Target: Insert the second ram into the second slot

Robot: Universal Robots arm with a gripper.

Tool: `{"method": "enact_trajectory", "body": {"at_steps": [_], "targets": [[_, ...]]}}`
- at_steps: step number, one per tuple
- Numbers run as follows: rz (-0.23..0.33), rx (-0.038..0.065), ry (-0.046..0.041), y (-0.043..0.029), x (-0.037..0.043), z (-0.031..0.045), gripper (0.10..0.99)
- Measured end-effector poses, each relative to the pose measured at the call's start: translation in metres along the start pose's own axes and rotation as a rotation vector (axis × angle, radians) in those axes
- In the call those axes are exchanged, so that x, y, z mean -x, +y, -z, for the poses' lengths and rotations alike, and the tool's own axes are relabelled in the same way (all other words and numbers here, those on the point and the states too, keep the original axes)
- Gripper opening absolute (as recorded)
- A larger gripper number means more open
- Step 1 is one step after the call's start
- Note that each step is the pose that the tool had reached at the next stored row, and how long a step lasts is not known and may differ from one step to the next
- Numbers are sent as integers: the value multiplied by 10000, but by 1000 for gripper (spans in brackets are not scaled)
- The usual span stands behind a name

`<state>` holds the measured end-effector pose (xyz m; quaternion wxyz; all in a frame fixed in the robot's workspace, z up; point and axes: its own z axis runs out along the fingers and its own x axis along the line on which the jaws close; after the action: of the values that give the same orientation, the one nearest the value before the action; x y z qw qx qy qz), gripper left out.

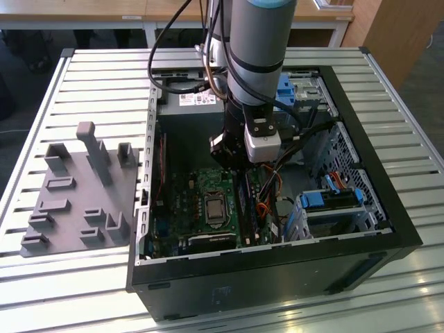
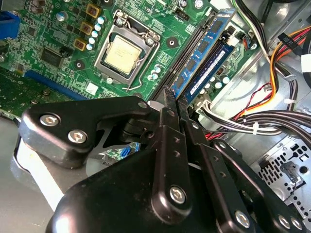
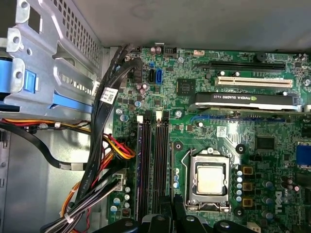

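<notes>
The open computer case [image 1: 277,284] stands on the slatted worktop [image 1: 104,76], and my arm [image 1: 253,62] reaches down into it. Inside the case lies one green motherboard [image 1: 191,201] with one processor socket [image 2: 124,51], which I take as my landmark.

Just beside the socket run the long memory slots. In the second wrist view I count two dark blue sticks there, standing on edge side by side. The second ram [image 2: 201,56] seems to me the one nearer to the socket, and it sits in its slot. An empty black slot lies between it and the socket.

My pincer [image 2: 175,97] hangs low over the near end of these sticks. Its two black fingers [image 2: 165,145] are drawn together with only a thin slit between them, and I see nothing clamped there.

On the far side of the sticks from the socket, a bundle of black, red and orange cables [image 3: 102,145] crosses toward a metal drive cage with blue carriers [image 1: 329,201]. One graphics card [image 3: 245,102] stands on edge near the socket.

Well apart from the socket, outside the case toward the exterior view's left, one grey holder tray [image 1: 76,201] with several upright pegs rests on the worktop.
</notes>
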<state>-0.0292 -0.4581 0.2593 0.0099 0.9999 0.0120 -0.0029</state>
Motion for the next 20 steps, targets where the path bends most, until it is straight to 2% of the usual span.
{"method": "enact_trajectory", "body": {"at_steps": [20], "targets": [[5, -1, -2, 7, 0, -102, 137]]}}
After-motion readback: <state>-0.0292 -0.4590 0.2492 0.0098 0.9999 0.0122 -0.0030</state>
